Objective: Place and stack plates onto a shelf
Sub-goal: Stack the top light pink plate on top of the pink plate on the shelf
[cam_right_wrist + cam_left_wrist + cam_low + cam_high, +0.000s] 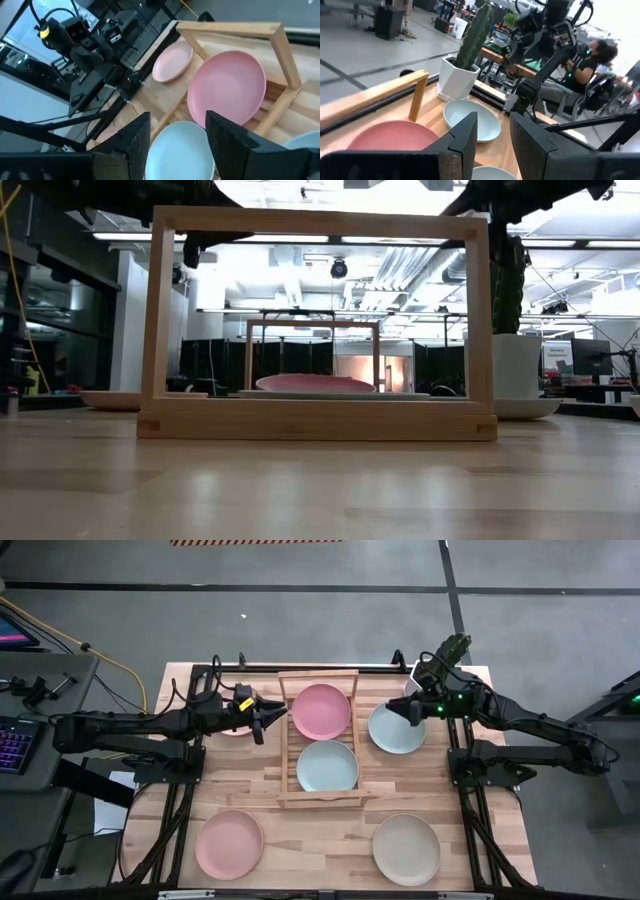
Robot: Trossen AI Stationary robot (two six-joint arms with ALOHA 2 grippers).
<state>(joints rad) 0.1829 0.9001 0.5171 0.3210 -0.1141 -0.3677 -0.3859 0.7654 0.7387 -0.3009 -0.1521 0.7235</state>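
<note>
While the high view hides most of the third pink plate (172, 62) under the left gripper (272, 716), the right wrist view shows it whole. Six plates: two on the shelf (286, 752), four on the table. The left gripper and the right gripper (408, 710) hover open, empty.

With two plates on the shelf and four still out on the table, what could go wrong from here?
1. The right gripper hangs open over the pale blue-green plate beside the cactus pot; a wide reach might bump the pot.
2. The left gripper sits close to the shelf rail and could nudge it, shifting the pink plate inside.
</note>
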